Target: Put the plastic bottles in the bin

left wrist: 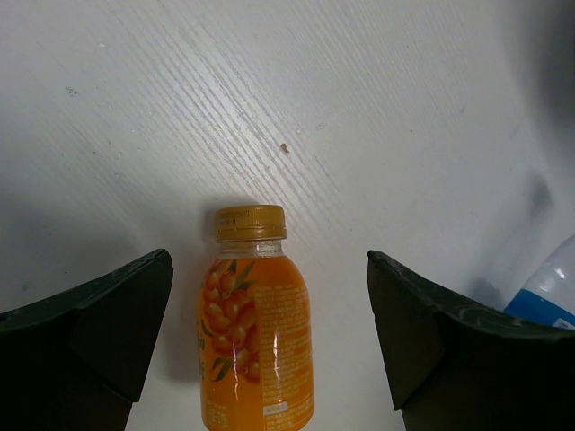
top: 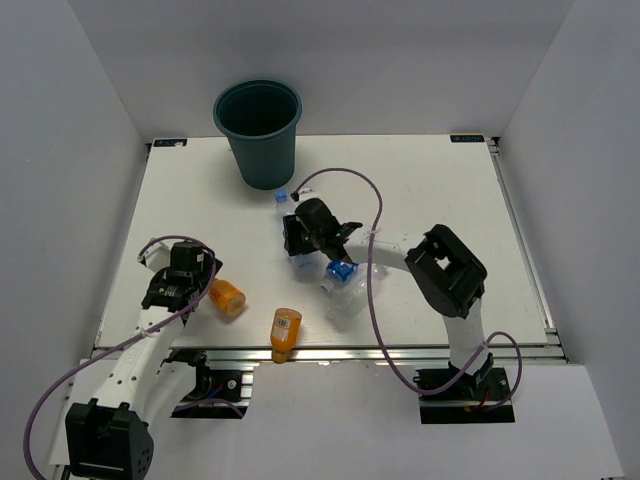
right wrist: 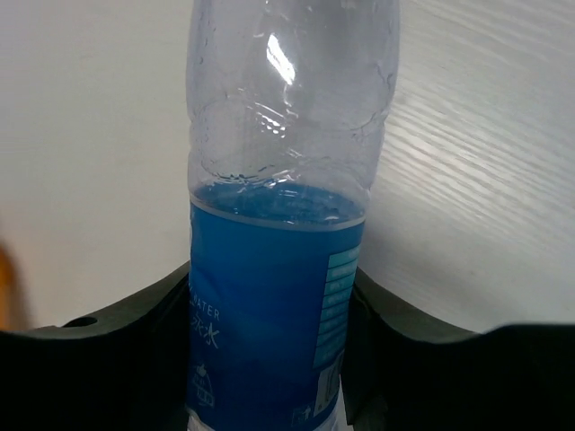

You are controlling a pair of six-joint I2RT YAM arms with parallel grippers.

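Left pincer stands released, its dark fingers spread wide on either side of an orange bottle. The bottle lies on the white table with its gold cap towards the top of the wrist frame. We judge the fingers straddle the body so that they can close across its width, not on the cap; nothing touches yet.

In the overhead view, the bin stands upright at upper centre-left, well apart from that bottle; we cannot tell what lies inside. A second orange bottle lies at lower centre, by the table's near edge.

At centre, the right pincer is clenched on a blue-labelled water bottle, gripping it at the label band. We think this is the firmest place to hold so thin a wall. Its cap end points towards the bin's foot.

Just right and lower, another blue-labelled bottle and a plain clear bottle lie together, ungrasped.
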